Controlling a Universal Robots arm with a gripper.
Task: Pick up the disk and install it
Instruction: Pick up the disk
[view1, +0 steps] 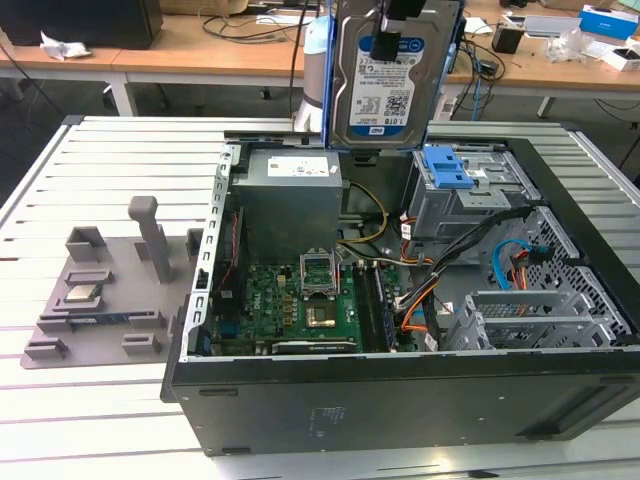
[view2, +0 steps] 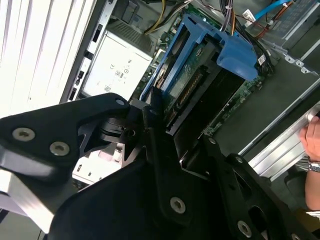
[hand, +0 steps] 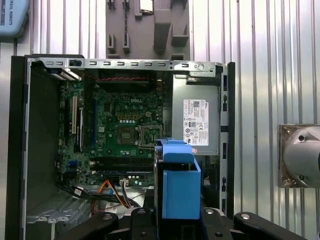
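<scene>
The disk (view1: 388, 95), a silver hard drive with a white-and-blue label in a blue carrier frame, hangs upright above the back of the open computer case (view1: 400, 400). My gripper (view1: 392, 28) is shut on its upper end. Both wrist views show the disk edge-on: its blue frame (view2: 200, 55) runs out from between my black fingers (view2: 155, 130), and the blue carrier (hand: 177, 182) sticks up over the motherboard (hand: 120, 125). Below the disk and toward the exterior view's right stands the grey drive cage with a blue latch (view1: 447, 170).
Inside the case are the grey power supply (view1: 290, 190), the motherboard (view1: 290, 300) and loose cables (view1: 440, 270). A grey fixture plate (view1: 100, 320) with a small silver chip (view1: 80, 293) lies at the exterior view's left. A person's hand (view2: 312, 145) is beside the case.
</scene>
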